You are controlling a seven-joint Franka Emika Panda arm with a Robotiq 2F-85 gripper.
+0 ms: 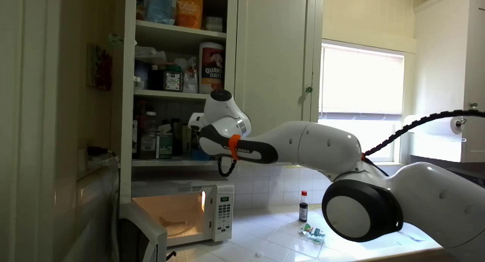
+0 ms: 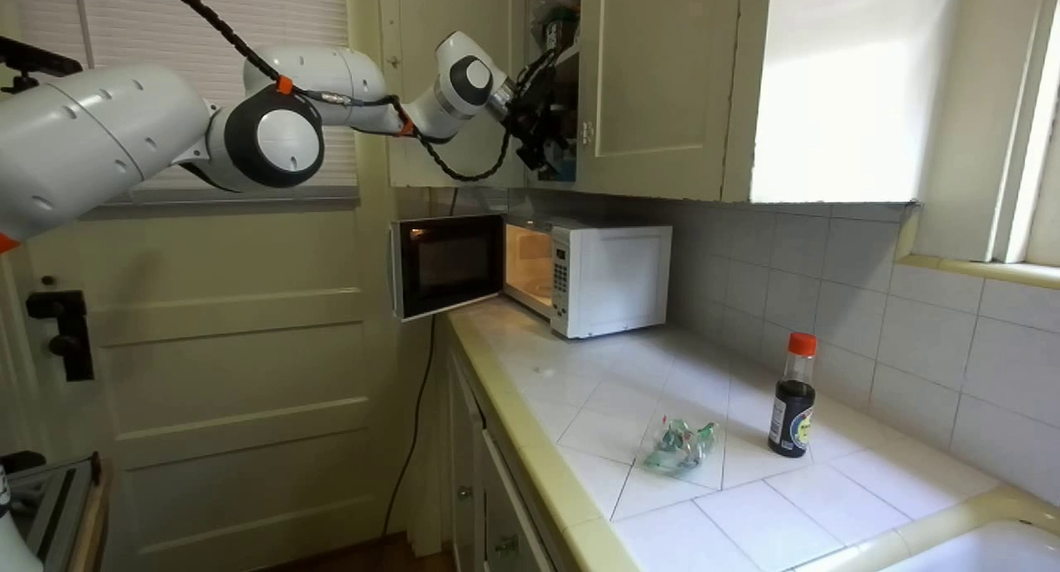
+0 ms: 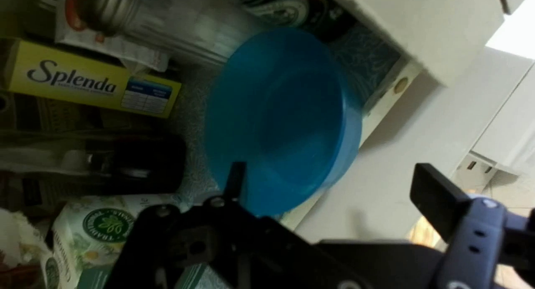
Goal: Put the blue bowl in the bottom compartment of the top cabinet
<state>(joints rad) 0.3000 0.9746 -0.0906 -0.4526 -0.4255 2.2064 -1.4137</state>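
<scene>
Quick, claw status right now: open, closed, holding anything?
Claw: open, jaws wide apart, holding nothing; the blue bowl is not gripped.

The white-tiled, yellow-edged table [image 2: 571, 373] carries an open microwave [image 2: 617, 278], an upright red-capped bottle [image 2: 792, 415] and, near the bottle, a crumpled wrapper [image 2: 681, 448].

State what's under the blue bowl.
In the wrist view, patterned shelf surface shows on either side of the blue bowl, so it probably extends underneath; the bowl hides whatever is directly below.
</scene>
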